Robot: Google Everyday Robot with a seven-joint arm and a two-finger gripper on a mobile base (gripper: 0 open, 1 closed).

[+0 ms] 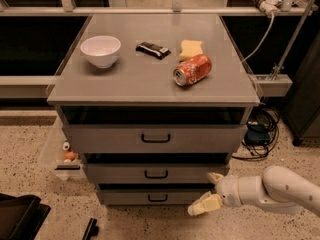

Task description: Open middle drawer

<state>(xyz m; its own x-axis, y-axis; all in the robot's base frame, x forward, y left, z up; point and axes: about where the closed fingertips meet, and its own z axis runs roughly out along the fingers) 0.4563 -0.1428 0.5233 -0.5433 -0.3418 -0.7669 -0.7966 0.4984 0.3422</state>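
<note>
The middle drawer [120, 173] is the middle of three grey fronts on the cabinet, with a small black bar handle [156, 174] at its centre. It sits flush with the fronts above and below. My gripper [208, 191] is low at the right, in front of the cabinet's lower right corner, on a white arm [272, 189] that enters from the right edge. Its two cream fingers are spread apart, one near the middle drawer's right end, one in front of the lowest drawer. It holds nothing and is well right of the handle.
On the cabinet top [125, 79] stand a white bowl [100, 50], a black packet [153, 49], a yellow sponge [191, 49] and a red can [192, 69] on its side. A clear bin [60, 151] sits at the left, cables [260, 134] at the right, a black object [20, 216] at bottom left.
</note>
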